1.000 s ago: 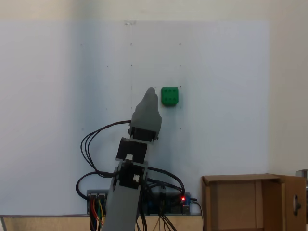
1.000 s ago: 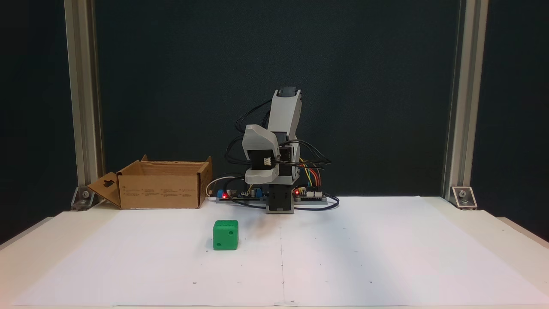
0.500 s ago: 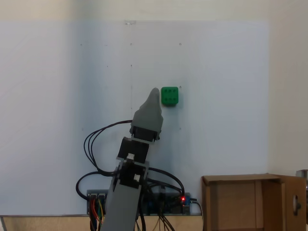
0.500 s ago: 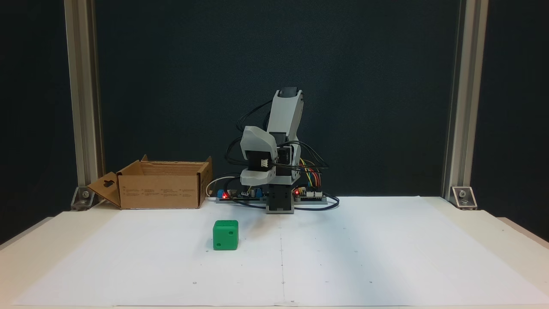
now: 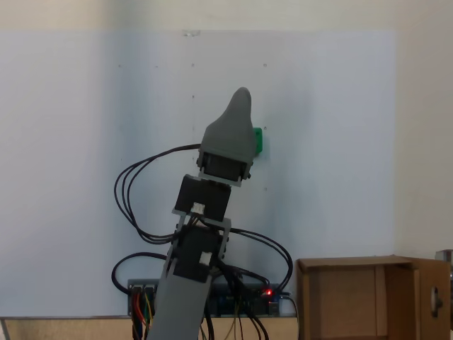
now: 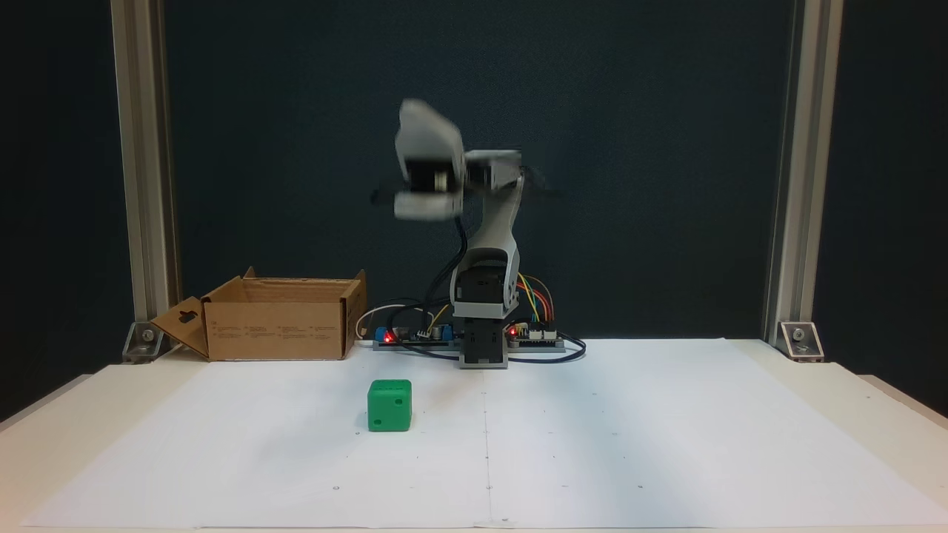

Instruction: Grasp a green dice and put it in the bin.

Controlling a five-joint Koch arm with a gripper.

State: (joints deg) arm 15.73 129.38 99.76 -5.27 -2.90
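On the white paper sheet (image 6: 592, 444), the green dice (image 6: 389, 405) sits free, well in front of the bin (image 6: 278, 322) at the back left of a fixed view; there the gripper (image 6: 422, 174) is blurred high above it, its state unreadable; from above, the gripper (image 5: 241, 95) hides most of the dice (image 5: 258, 140); the bin (image 5: 354, 297) stands open.

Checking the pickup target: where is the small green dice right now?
The small green dice sits on the white paper, left of centre in a fixed view, in front of the brown cardboard box.
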